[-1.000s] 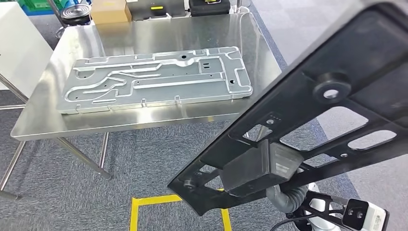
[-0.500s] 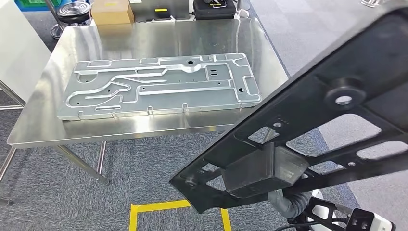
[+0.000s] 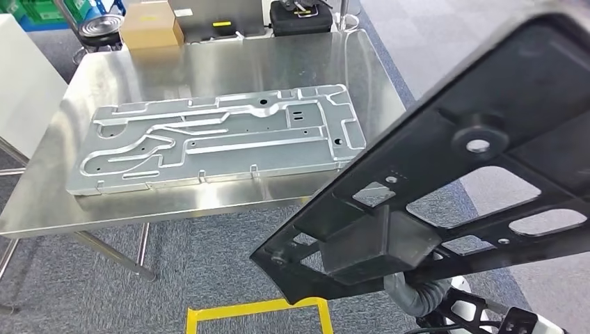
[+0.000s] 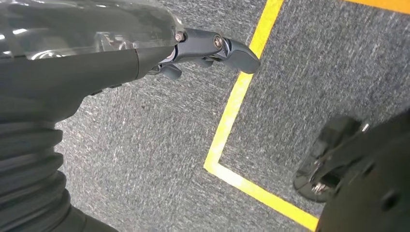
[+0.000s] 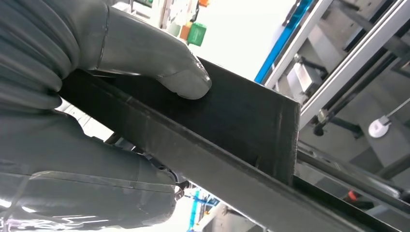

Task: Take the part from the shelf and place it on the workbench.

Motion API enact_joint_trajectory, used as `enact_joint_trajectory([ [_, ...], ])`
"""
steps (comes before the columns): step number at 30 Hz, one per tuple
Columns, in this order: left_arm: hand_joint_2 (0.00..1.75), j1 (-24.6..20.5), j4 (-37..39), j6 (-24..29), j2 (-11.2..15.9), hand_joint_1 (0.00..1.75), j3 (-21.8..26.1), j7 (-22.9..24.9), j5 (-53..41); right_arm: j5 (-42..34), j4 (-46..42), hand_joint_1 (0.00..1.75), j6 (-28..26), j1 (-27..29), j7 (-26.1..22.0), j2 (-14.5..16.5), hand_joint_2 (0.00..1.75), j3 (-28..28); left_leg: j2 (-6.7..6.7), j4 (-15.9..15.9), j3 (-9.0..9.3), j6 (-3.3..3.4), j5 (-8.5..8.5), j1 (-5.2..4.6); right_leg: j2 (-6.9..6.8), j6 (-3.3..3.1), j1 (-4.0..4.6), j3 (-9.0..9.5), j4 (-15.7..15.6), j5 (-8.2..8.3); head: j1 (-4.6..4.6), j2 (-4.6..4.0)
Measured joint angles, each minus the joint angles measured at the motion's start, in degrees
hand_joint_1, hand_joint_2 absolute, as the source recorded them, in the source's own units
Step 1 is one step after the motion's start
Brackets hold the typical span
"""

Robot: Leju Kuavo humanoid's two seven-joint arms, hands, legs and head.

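A large black part (image 3: 445,174), a flat frame with cut-out windows and a round boss, is held up close in the head view and covers the right half of it. My right hand (image 5: 111,96) grips the part's box-shaped edge (image 5: 232,130), with the thumb (image 5: 174,72) pressed on its flat face. In the head view the hand's grey ribbed cover (image 3: 412,291) and the arm's white and black wrist mount show under the part. The steel workbench (image 3: 229,62) stands ahead and to the left. My left hand (image 4: 193,48) hangs over the carpet and holds nothing, its fingers (image 4: 232,48) stretched out.
A long silver machined plate (image 3: 216,139) lies across the middle of the workbench. A cardboard box (image 3: 145,15) and a black case (image 3: 299,15) stand beyond its far edge. Yellow tape (image 3: 257,309) marks the grey carpet at my feet. A white cabinet (image 3: 24,76) stands on the left.
The whole head view has shifted, so the camera moved: the workbench now sits a little further left. The black part keeps its place in my right hand.
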Motion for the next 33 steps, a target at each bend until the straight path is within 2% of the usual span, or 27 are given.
enact_joint_trajectory([
  [1, 1.75, 0.1, 0.0, 0.0, 0.0, 0.0, 0.0, 0.0, 0.0, 0.2, 0.0, 1.75, -0.1, 0.1, 0.1, 0.1, 1.75, 0.0, 0.0, -0.1, -0.73, -0.04, 1.33, 0.04, 0.07, 0.04, 0.02, 0.46, 0.0, -0.36, 0.0, 0.0],
  [2, 1.75, 0.1, 0.0, 0.1, 0.0, 0.0, 0.0, 0.1, 0.0, 0.3, 0.0, 1.75, -0.2, 0.2, 0.2, 0.1, 1.75, 0.1, 0.0, -2.4, -0.3, 0.02, 3.68, 0.08, 0.12, 0.12, 0.02, 1.05, 0.0, -0.76, 0.0, 0.0],
  [3, 1.75, 0.1, 0.0, 0.3, 0.0, 0.0, 0.0, 0.1, 0.0, 0.5, 0.0, 1.75, -0.3, 0.1, 0.3, 0.2, 1.75, 0.2, 0.0, -6.3, 0.94, 0.18, 6.4, 0.09, 0.13, 0.25, 0.02, 1.69, 0.0, -1.22, 0.0, 0.0],
  [4, 1.75, 0.1, 0.0, 0.5, 0.0, 0.0, 0.1, 0.2, 0.0, 0.7, 0.1, 1.75, -0.6, 0.0, 0.6, 0.3, 1.75, 0.3, 0.0, -10.0, 2.34, 0.39, 8.3, -0.03, 0.15, 0.48, 0.13, 2.22, 0.0, -1.68, 0.01, 0.0],
  [5, 1.75, 0.1, 0.0, 0.6, 0.1, 0.0, 0.1, 0.3, 0.0, 1.0, 0.2, 1.75, -1.0, -0.3, 0.9, 0.4, 1.75, 0.5, -0.03, -12.9, 3.52, 0.68, 9.36, -0.15, 0.21, 0.75, 0.21, 2.57, 0.1, -2.07, 0.01, 0.0],
  [7, 1.75, 0.0, 0.0, 0.7, 0.1, 0.0, 0.1, 0.5, 0.0, 1.5, 1.2, 1.75, -1.6, -1.4, 1.2, 0.7, 1.75, 0.7, -0.09, -14.6, 4.34, 1.24, 9.19, -0.45, 0.33, 1.34, 0.32, 2.72, 0.1, -2.45, 0.01, 0.0],
  [10, 1.75, -0.1, 0.0, 0.6, 0.0, 0.0, 0.1, 0.5, 0.0, 1.9, 3.7, 1.75, -2.1, -3.5, 1.0, 1.0, 1.75, 0.9, -0.14, -15.4, 4.87, 2.25, 9.06, -0.1, 0.2, 2.3, 0.26, 2.79, 0.6, -3.14, 0.01, 0.0],
  [11, 1.75, -0.1, -0.1, 0.6, 0.0, 0.0, 0.1, 0.5, 0.0, 1.9, 4.5, 1.75, -2.2, -4.1, 1.0, 1.1, 1.75, 0.9, -0.13, -15.7, 5.19, 2.6, 9.03, 0.06, 0.11, 2.63, 0.23, 2.03, 2.4, -4.02, 0.02, 0.0],
  [12, 1.75, -0.1, -0.1, 0.4, 0.0, 0.0, 0.1, 0.5, 0.0, 1.7, 5.4, 1.75, -2.2, -4.7, 1.0, 1.1, 1.75, 0.9, -0.12, -15.8, 5.45, 2.86, 8.94, 0.09, 0.04, 2.91, 0.12, 0.47, 5.4, -5.3, 0.02, 0.0],
  [14, 1.75, 0.0, -0.1, 0.1, 0.1, 0.0, 0.1, 0.4, 0.0, 1.2, 7.5, 1.75, -2.1, -6.1, 1.1, 1.1, 1.75, 0.9, -0.1, -15.9, 5.72, 3.17, 8.6, 0.03, 0.01, 3.33, -0.03, -4.44, 13.3, -7.94, 0.02, 0.0],
  [15, 1.75, 0.0, -0.1, 0.1, 0.0, 0.0, 0.1, 0.4, 0.0, 1.0, 8.6, 1.75, -2.1, -6.6, 1.1, 1.1, 1.75, 0.9, -0.12, -15.9, 5.9, 3.2, 8.39, 0.01, 0.0, 3.45, -0.11, -6.47, 15.9, -8.18, 0.02, 0.0],
  [16, 1.75, 0.0, -0.1, 0.0, 0.0, 0.0, 0.1, 0.4, 0.0, 0.9, 9.5, 1.75, -2.1, -6.9, 1.1, 1.1, 1.75, 0.8, -0.17, -15.9, 6.18, 3.18, 8.16, 0.0, -0.01, 3.51, -0.17, -7.57, 16.6, -7.24, 0.02, 0.0],
  [17, 1.75, 0.1, -0.1, 0.0, 0.0, 0.0, 0.1, 0.4, 0.0, 0.9, 10.2, 1.75, -2.1, -7.3, 1.1, 1.1, 1.75, 0.8, -0.26, -15.9, 6.58, 3.11, 7.9, 0.0, -0.04, 3.47, -0.21, -7.45, 14.9, -5.11, 0.02, 0.0],
  [19, 1.75, 0.1, -0.1, 0.0, 0.0, 0.0, 0.1, 0.3, 0.0, 1.2, 11.4, 1.75, -2.6, -8.2, 1.4, 1.0, 1.75, 0.7, -0.4, -15.9, 7.49, 2.79, 7.26, -0.07, -0.17, 3.08, -0.14, -4.85, 7.3, -0.02, 0.02, 0.0],
  [20, 1.75, 0.1, -0.1, 0.1, 0.0, 0.0, 0.1, 0.3, 0.0, 1.7, 12.0, 1.75, -3.3, -8.9, 1.7, 1.0, 1.75, 0.7, -0.43, -15.8, 7.78, 2.51, 6.92, -0.17, -0.21, 2.74, -0.02, -3.55, 3.9, 1.48, 0.02, 0.0],
  [21, 1.75, 0.1, -0.1, 0.1, 0.0, 0.0, 0.2, 0.3, 0.0, 2.7, 12.9, 1.75, -4.4, -9.8, 2.0, 1.0, 1.75, 0.6, -0.42, -15.8, 7.9, 2.19, 6.64, -0.26, -0.2, 2.35, 0.13, -2.76, 1.8, 2.07, 0.02, 0.0],
  [24, 1.75, 0.0, -0.1, 0.0, 0.1, 0.0, 0.2, 0.3, 0.0, 7.9, 17.7, 1.75, -10.4, -13.6, 2.4, 1.0, 1.75, 0.1, -0.2, -16.0, 8.11, 1.24, 6.14, -0.32, 0.11, 1.29, 0.19, -2.34, 0.6, 1.75, 0.01, 0.0],
  [26, 1.75, -0.1, -0.1, -0.4, 0.1, 0.0, 0.2, 0.1, 0.0, 12.0, 22.1, 1.75, -15.4, -17.2, 2.5, 0.8, 1.75, -0.2, -0.14, -13.8, 7.39, 0.78, 4.97, -0.28, 0.21, 0.59, -0.11, -1.82, 0.1, 1.74, 0.0, 0.0],
  [27, 1.75, -0.1, -0.1, -0.5, 0.1, 0.0, 0.1, 0.0, 0.0, 13.4, 24.2, 1.75, -17.3, -19.0, 2.6, 0.8, 1.75, -0.3, -0.16, -11.0, 5.99, 0.6, 3.69, -0.23, 0.2, 0.29, -0.21, -1.51, -0.1, 1.69, 0.0, 0.0],
  [29, 1.75, 0.0, -0.1, -0.8, 0.2, 0.0, 0.1, 0.0, 0.0, 15.7, 27.7, 1.75, -19.8, -22.0, 3.1, 0.7, 1.75, -0.3, -0.19, -3.2, 1.47, 0.3, 0.75, -0.11, 0.19, -0.03, -0.12, -1.12, -0.1, 1.3, 0.0, 0.0],
  [30, 1.75, 0.2, -0.1, -0.9, 0.2, 0.0, 0.0, -0.1, 0.0, 17.8, 29.1, 1.75, -21.4, -23.1, 4.1, 0.7, 1.75, -0.3, -0.19, -0.2, -0.6, 0.16, 0.26, -0.04, 0.19, -0.07, -0.08, -0.87, -0.1, 1.05, 0.0, 0.0],
  [31, 1.75, 0.2, -0.1, -1.0, 0.2, 0.0, -0.1, -0.1, 0.0, 21.1, 30.8, 1.75, -23.9, -24.4, 5.9, 0.7, 1.75, 0.0, -0.18, 0.8, -1.83, 0.06, 0.94, 0.02, 0.19, -0.05, -0.07, -0.57, -0.1, 0.75, 0.0, 0.0],
  [32, 1.75, 0.3, -0.1, -1.2, 0.2, 0.0, -0.3, -0.2, 0.0, 25.6, 32.8, 1.75, -27.1, -26.2, 8.5, 0.7, 1.75, 0.5, -0.18, -0.6, -1.99, 0.02, 2.92, 0.08, 0.22, 0.02, -0.08, -0.2, 0.0, 0.42, 0.0, 0.0],
  [33, 1.75, 0.2, -0.1, -1.3, 0.3, 0.0, -0.6, -0.3, 0.0, 30.1, 35.2, 1.75, -30.2, -28.5, 11.0, 0.7, 1.75, 1.2, -0.15, -3.9, -1.21, 0.05, 5.74, 0.13, 0.26, 0.13, -0.11, 0.22, 0.0, 0.05, 0.0, 0.0],
])
